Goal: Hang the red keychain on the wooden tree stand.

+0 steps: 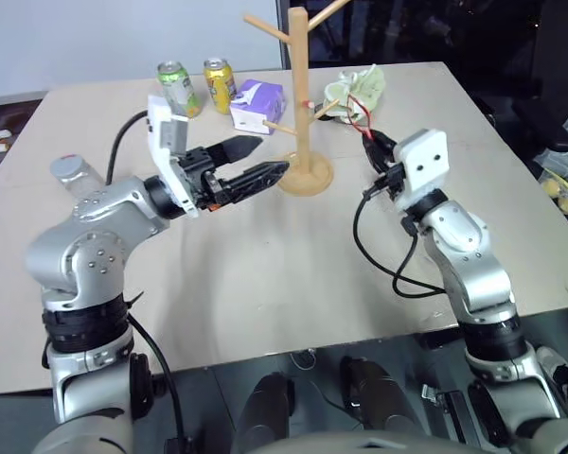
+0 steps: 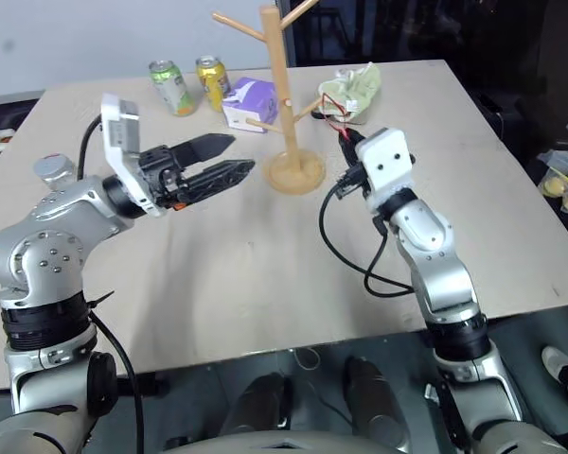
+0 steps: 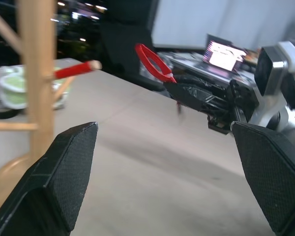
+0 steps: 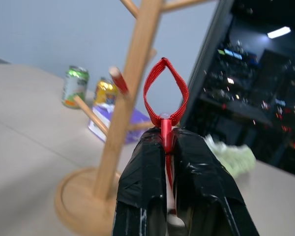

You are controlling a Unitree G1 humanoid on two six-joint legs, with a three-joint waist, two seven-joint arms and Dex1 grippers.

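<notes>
The wooden tree stand (image 1: 300, 104) rises on its round base at the far middle of the table, with slanted pegs, one of them red-tipped (image 3: 73, 70). My right gripper (image 4: 164, 135) is shut on the red keychain (image 4: 165, 93). The keychain's loop sticks up past the fingertips, just right of the stand and near its pegs. In the head views the right gripper (image 1: 371, 140) hovers above the table to the right of the pole. My left gripper (image 1: 273, 154) is open and holds nothing. It is raised just left of the stand's base, pointing toward it.
Two drink cans (image 1: 177, 87) (image 1: 219, 83) and a purple box (image 1: 257, 104) stand behind and left of the stand. A crumpled green-white bag (image 1: 357, 92) lies at the back right. A silver canister (image 1: 68, 168) sits at the left. The table's edge (image 1: 511, 142) runs close on the right.
</notes>
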